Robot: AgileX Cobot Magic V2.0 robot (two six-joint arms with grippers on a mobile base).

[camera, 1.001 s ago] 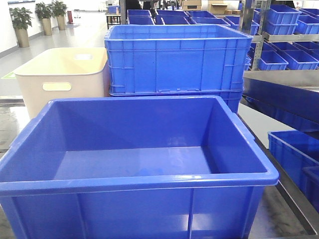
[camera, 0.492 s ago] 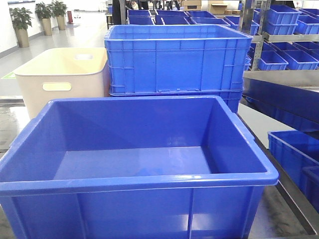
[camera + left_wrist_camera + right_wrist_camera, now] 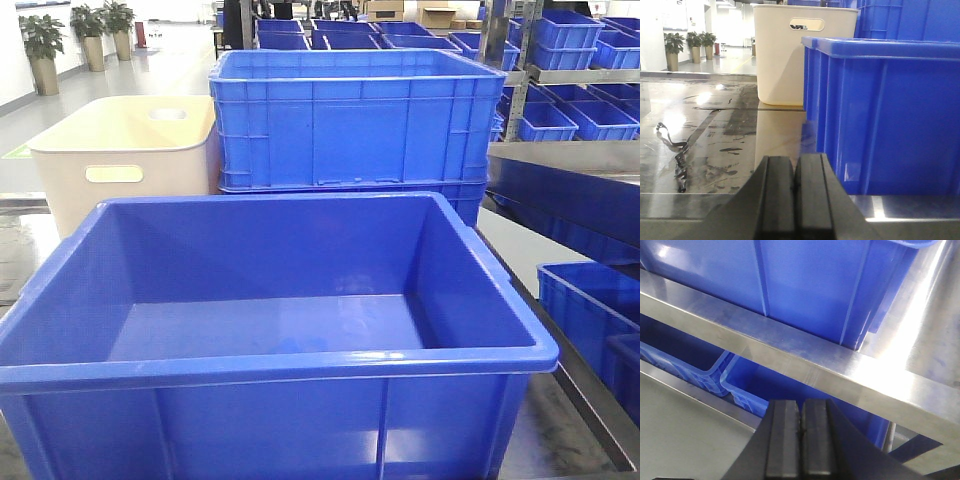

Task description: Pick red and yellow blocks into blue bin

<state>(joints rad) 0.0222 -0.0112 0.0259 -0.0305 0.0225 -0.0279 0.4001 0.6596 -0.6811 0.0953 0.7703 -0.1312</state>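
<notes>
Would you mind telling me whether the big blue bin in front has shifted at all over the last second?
No. In the front view the blue bin keeps the same place against the beige tub and the ribbed blue crate behind it.

Open above large glossy blue plastic bin (image 3: 280, 355); blocked behind by beige plastic tub (image 3: 125, 165) and tall grid-ribbed blue crate (image 3: 355, 120).

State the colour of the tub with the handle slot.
Beige; the tub shows best in the front view.
</notes>
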